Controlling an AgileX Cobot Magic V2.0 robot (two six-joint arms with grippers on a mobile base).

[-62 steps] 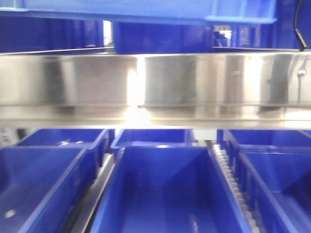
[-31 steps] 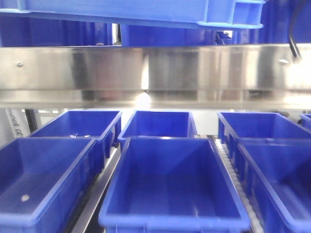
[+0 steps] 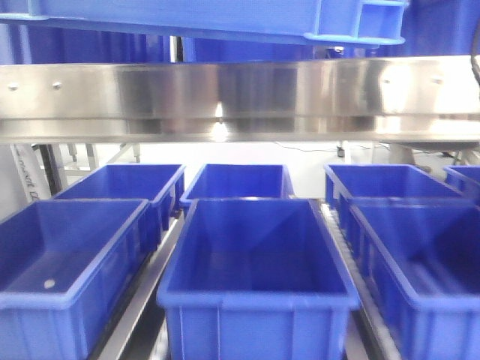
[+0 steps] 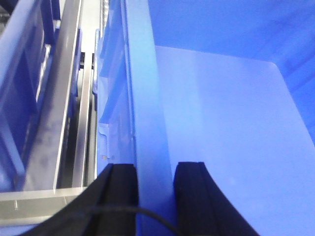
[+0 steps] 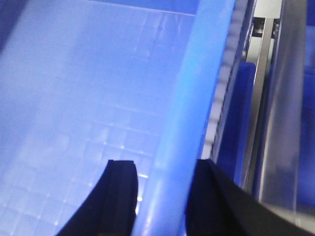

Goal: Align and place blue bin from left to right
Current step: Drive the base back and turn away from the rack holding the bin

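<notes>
The blue bin (image 4: 221, 123) fills the left wrist view, seen from above into its pale floor. My left gripper (image 4: 155, 167) is shut on its left wall, one black finger outside and one inside. In the right wrist view the same bin (image 5: 98, 88) shows its gridded floor, and my right gripper (image 5: 165, 164) is shut on the right rim. In the front view only the bin's underside (image 3: 225, 19) shows along the top edge, above the steel shelf beam (image 3: 240, 97). Neither gripper shows there.
Below the beam stand several more blue bins in two rows: front left (image 3: 67, 262), front middle (image 3: 255, 262), front right (image 3: 420, 262). A white roller track (image 3: 335, 234) runs between middle and right. Steel rails flank the held bin (image 4: 59, 108) (image 5: 280, 98).
The front view has shifted: the steel beam sits higher and looks thinner in the frame, and the lower bins show more fully. The held bin stays at the top edge.
</notes>
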